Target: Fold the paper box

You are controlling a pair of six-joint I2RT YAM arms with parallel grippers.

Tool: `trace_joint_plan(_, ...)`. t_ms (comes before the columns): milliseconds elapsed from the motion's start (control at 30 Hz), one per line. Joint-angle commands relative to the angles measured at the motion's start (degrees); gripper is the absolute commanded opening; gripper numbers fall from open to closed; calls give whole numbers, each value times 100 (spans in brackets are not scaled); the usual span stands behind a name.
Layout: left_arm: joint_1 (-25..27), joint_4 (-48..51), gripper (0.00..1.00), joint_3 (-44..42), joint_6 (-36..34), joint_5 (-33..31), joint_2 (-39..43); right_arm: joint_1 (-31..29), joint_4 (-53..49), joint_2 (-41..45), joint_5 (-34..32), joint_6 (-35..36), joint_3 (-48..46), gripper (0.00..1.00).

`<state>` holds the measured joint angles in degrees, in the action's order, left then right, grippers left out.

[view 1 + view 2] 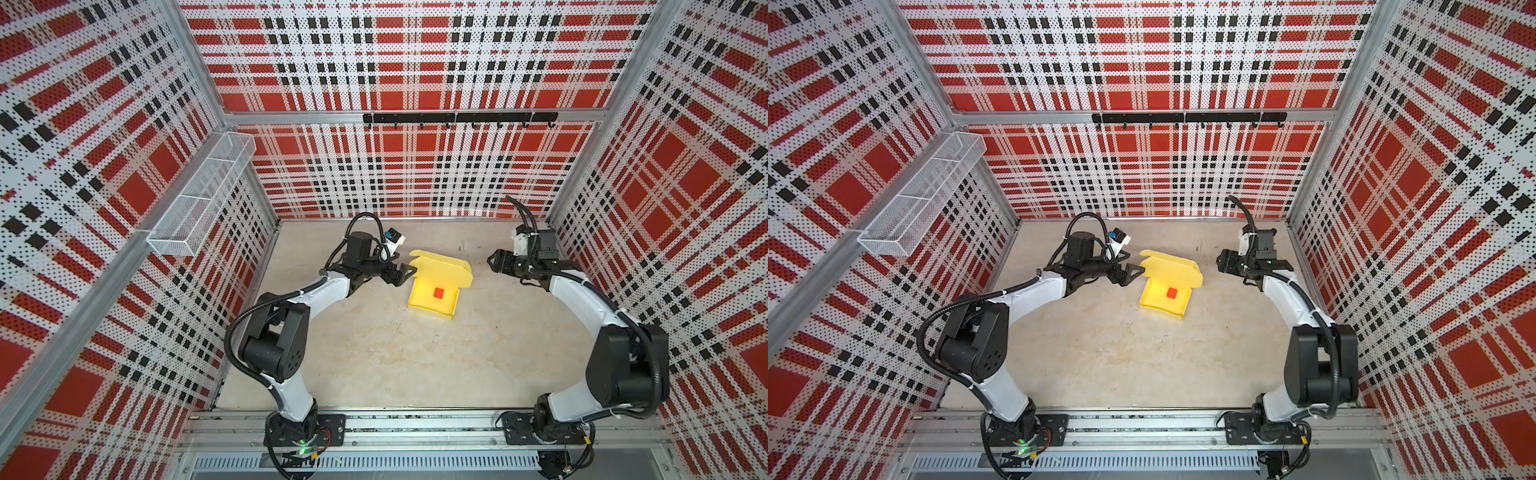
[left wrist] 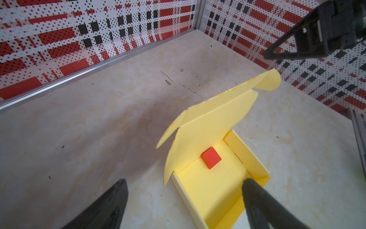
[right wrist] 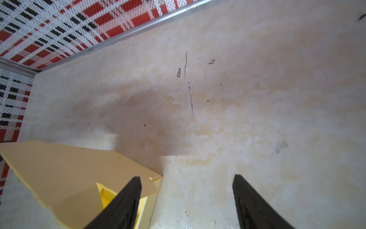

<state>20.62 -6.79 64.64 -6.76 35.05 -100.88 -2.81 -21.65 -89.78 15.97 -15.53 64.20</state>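
- Left gripper [image 1: 408, 272]: spread wide, holding nothing, just beside the left end of the raised lid [image 1: 446, 268]. In the left wrist view, one finger [image 2: 261, 206] in front of the tray's corner; impossible to tell if touching.
- Right gripper [image 1: 491, 262]: also spread, empty, a little apart from the right end of the lid.
- Between both grippers, in the far middle of the table [image 1: 374, 353]: the paper box [image 1: 424, 305], tray already formed, lid not yet closed.
- Step in hand, probably: bringing the lid down over the tray.
- Push on the far face of the lid near the crease, from both ends together, slowly.
- Steady the near wall to stop the tray from sliding.
- Steer the rounded side ear [image 2: 271, 81] inside the wall before pressing down.
- Keep away from the small red piece [image 1: 438, 293] on the tray floor.
- Card: thin, pale yellow, matt and smooth, easy to bend or crush.
- Tray: shallow, rectangular, with low upright walls.
- Lid: tilted, slightly curved, with dashed score lines.
- Table surface: pale, stone-like, stained and scratched, likely slippery for card.
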Motion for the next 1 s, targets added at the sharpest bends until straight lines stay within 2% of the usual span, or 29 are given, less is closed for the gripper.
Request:
trace_joint_plan(0,-32,-689,91,-67,257,257,-193,-9,508,-340,698,-62,132,73)
trace_joint_plan(100,-93,-954,89,-31,519,266,-363,-15,687,-535,931,-217,24,70)
trace_joint_plan(267,-87,-1017,75,27,648,89,-570,-18,966,-631,1187,-287,-224,69)
trace_joint_plan(400,-16,-1018,69,7,642,4,-591,-33,1160,-617,1409,-355,-428,67)
trace_joint_plan(800,66,-995,44,266,743,207,-947,-105,1251,-540,1563,-312,-817,65)
trace_joint_plan(967,112,-1006,38,289,653,230,-962,-150,1343,-444,1586,-330,-970,65)
